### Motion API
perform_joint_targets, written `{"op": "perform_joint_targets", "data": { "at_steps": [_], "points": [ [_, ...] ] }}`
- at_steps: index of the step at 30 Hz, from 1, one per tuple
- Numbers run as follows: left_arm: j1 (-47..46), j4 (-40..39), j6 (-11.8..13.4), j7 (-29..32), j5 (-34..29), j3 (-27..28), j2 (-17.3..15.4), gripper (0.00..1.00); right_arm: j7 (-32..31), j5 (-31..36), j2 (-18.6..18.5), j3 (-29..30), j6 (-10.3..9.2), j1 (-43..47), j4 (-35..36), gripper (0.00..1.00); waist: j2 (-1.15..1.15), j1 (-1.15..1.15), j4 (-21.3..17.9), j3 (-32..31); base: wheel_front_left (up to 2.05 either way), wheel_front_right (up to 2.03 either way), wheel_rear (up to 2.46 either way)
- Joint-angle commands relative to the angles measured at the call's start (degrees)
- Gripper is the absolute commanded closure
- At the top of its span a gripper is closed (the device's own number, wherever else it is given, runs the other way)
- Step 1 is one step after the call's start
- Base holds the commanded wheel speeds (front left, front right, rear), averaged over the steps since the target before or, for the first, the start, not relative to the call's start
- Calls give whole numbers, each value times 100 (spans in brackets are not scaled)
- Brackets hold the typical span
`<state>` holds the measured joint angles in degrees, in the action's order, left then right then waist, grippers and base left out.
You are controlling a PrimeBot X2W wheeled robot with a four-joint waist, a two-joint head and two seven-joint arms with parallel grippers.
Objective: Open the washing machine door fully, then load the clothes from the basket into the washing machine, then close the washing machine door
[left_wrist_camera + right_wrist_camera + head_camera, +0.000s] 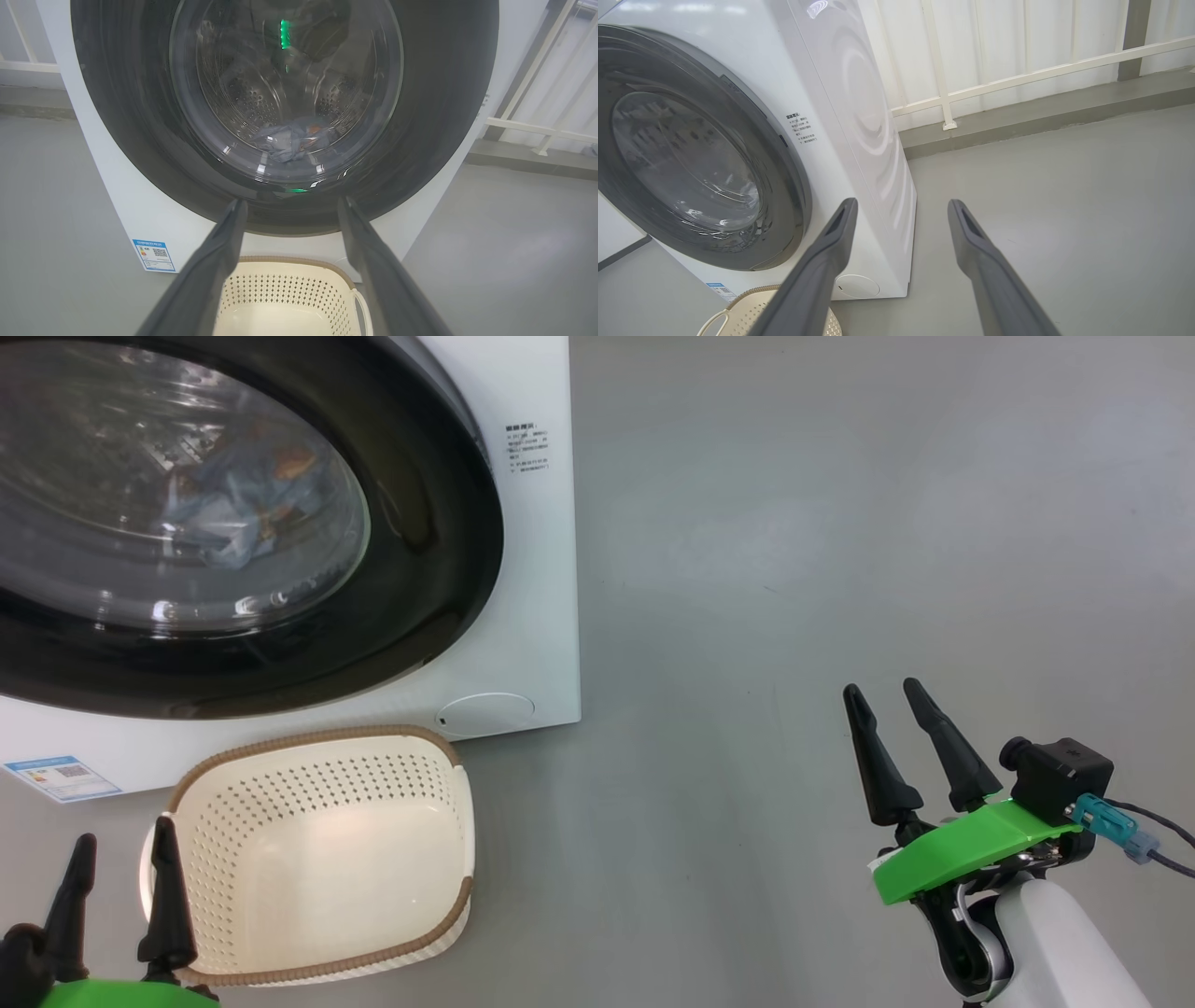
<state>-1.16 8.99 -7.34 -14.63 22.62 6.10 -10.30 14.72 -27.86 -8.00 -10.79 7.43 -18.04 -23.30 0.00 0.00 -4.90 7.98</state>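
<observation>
The washing machine (532,616) stands at the upper left, and the washing machine door (439,541) lies shut against its front, black rim flush. Through the glass the light-blue clothes (233,513) lie in the steel drum, low in the window (292,140). The cream basket (308,739) sits on the floor just before the machine, its inside bare plastic. My left gripper (126,831) is open at the basket's left edge, pointing at the door (121,116). My right gripper (882,687) hangs open over the floor, right of the machine (859,116).
A blue label sticker (63,777) and a round filter cap (485,714) mark the machine's lower front. Grey floor (840,523) spreads to the right. A white railing (943,70) on a raised grey kerb (1041,112) runs behind the machine.
</observation>
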Motion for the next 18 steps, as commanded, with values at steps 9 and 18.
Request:
{"op": "perform_joint_targets", "data": {
  "at_steps": [9, 18],
  "points": [
    [6, 92, 2, 4, -7, -12, 49, 100, -1, -3, 30, -20, 0, 12, -70, 100, 0, 0, -3, -5, 0, 0, 0],
    [28, 384, 2, 87, 242, -85, 347, 100, -74, -241, 125, -19, 0, 299, -327, 100, 0, 7, 11, -32, 0, 0, 0]
  ]
}}
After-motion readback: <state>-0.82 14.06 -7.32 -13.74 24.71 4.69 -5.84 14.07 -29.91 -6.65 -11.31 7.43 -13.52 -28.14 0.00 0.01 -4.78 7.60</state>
